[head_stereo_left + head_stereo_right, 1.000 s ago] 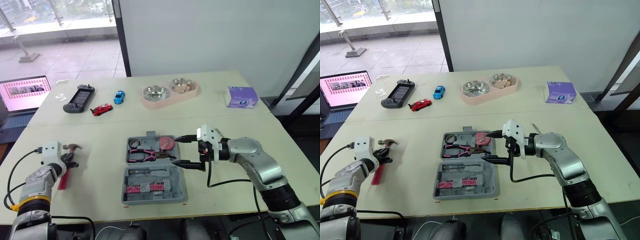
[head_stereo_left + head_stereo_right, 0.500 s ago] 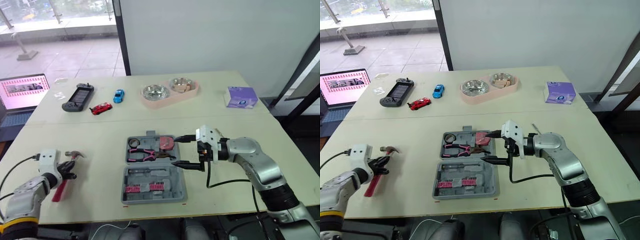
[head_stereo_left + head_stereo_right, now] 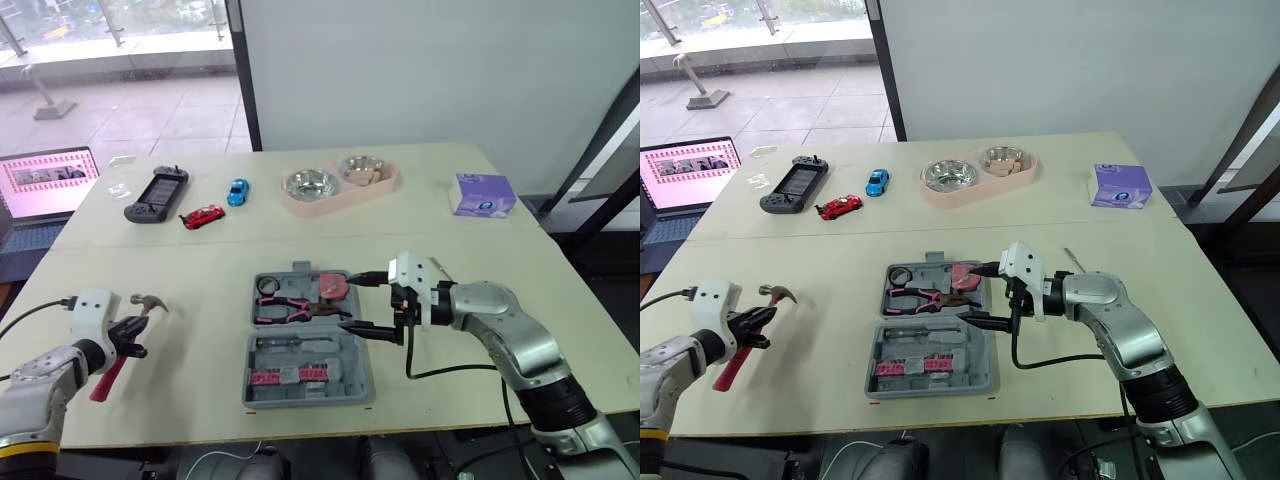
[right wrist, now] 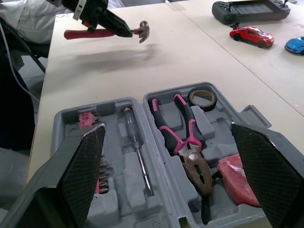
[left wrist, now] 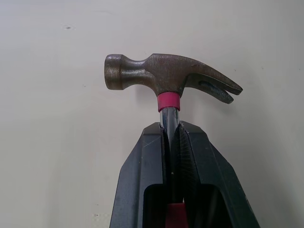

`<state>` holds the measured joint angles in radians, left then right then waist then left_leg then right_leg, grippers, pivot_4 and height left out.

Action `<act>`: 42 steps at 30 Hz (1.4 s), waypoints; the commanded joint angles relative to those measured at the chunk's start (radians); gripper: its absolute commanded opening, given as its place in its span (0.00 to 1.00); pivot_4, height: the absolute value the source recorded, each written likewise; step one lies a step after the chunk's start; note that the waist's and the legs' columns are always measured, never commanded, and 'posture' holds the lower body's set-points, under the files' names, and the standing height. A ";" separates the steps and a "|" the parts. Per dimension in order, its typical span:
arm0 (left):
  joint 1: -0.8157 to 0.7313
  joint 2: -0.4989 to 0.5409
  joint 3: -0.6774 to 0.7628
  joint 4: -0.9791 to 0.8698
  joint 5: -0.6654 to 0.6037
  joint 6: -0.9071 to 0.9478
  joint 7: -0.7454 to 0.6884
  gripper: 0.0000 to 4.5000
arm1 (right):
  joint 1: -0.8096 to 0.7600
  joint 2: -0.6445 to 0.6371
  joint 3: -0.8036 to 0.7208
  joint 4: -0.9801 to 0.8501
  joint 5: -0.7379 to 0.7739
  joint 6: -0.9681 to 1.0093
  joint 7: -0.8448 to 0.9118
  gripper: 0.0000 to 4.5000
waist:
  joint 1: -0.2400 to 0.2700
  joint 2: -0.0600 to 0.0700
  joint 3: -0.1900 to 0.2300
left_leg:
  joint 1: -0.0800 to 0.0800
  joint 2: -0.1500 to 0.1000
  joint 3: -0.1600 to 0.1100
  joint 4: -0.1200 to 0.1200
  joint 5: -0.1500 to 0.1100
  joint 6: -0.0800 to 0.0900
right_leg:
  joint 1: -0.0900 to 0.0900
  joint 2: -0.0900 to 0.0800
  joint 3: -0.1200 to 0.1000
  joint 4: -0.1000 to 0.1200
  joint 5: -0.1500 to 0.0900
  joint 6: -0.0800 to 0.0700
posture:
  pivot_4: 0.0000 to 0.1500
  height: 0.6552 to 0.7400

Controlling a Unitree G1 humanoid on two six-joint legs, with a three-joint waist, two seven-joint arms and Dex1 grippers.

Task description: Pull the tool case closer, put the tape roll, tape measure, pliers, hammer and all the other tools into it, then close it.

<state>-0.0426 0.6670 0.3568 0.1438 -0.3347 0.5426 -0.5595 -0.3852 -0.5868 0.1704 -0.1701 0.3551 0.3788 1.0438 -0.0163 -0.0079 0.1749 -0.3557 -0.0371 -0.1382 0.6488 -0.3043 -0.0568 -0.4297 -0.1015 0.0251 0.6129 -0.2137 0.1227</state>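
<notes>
The grey tool case lies open mid-table. Its far half holds the pink-handled pliers, the tape roll and the red tape measure. A screwdriver and pink bits lie in the near half. At the table's left, my left gripper is shut on the shaft of the red-handled hammer, held clear of the tabletop with its head pointing away from me. My right gripper stands open at the case's right edge, nothing between its fingers.
Along the far side stand a pink double pet bowl, a blue toy car, a red toy car, a game controller and a purple tissue box. A laptop sits at far left.
The left arm has drawn back toward me, and the hammer's handle has swung out to the left. The right gripper has edged slightly toward the case.
</notes>
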 commanded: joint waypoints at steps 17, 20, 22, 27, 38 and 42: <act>-0.050 -0.009 -0.035 -0.009 0.018 -0.054 -0.031 0.01 | 0.065 0.003 -0.011 -0.112 -0.004 0.031 -0.073 1.00 | 0.002 -0.001 0.000 | 0.000 0.000 0.000 0.000 0.000 0.000 | 0.000 0.000 0.000 0.000 0.000 0.000 | 1.00 0.95; -0.049 0.038 -0.042 -0.099 -0.012 0.010 -0.085 0.01 | 0.080 -0.007 -0.026 -0.123 0.001 0.031 -0.084 1.00 | 0.001 -0.003 0.001 | 0.000 0.000 0.000 0.000 0.000 0.000 | 0.000 0.000 0.000 0.000 0.000 0.000 | 1.00 0.95; -0.038 0.115 -0.103 -0.199 -0.015 0.057 -0.179 0.01 | 0.096 -0.028 -0.046 -0.139 0.009 0.033 -0.081 1.00 | 0.001 -0.004 0.002 | -0.001 0.000 0.000 0.000 0.000 0.000 | 0.000 0.000 0.000 0.000 0.000 0.000 | 1.00 0.95; -0.061 0.235 -0.223 -0.345 -0.031 0.115 -0.326 0.01 | 0.097 -0.072 -0.073 -0.142 0.008 0.022 -0.062 1.00 | 0.001 -0.004 0.002 | 0.000 0.000 0.001 0.000 0.000 0.000 | 0.000 0.000 0.001 -0.001 0.000 0.000 | 1.00 0.95; -0.367 0.256 -0.624 -0.545 0.017 0.289 -0.479 0.01 | 0.061 -0.135 -0.100 -0.135 0.007 0.021 -0.041 1.00 | -0.004 -0.006 0.005 | 0.000 0.000 0.001 0.000 0.000 0.000 | 0.000 0.000 0.000 0.000 0.000 0.000 | 1.00 0.95; -0.437 0.229 -0.719 -0.610 0.021 0.376 -0.475 0.01 | 0.087 -0.139 -0.112 -0.158 0.007 0.028 -0.064 1.00 | -0.001 -0.010 0.007 | -0.001 0.000 0.001 0.001 0.000 0.000 | 0.000 0.000 0.000 0.000 0.000 0.000 | 1.00 0.95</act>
<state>-0.4485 0.8876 -0.3572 -0.4193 -0.3174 0.8937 -1.0316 -0.3062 -0.7201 0.0907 -0.2820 0.3552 0.4083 0.9895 -0.0176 -0.0178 0.1819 -0.3569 -0.0371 -0.1372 0.6493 -0.3043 -0.0565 -0.4296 -0.1012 0.0255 0.6126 -0.2139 0.1228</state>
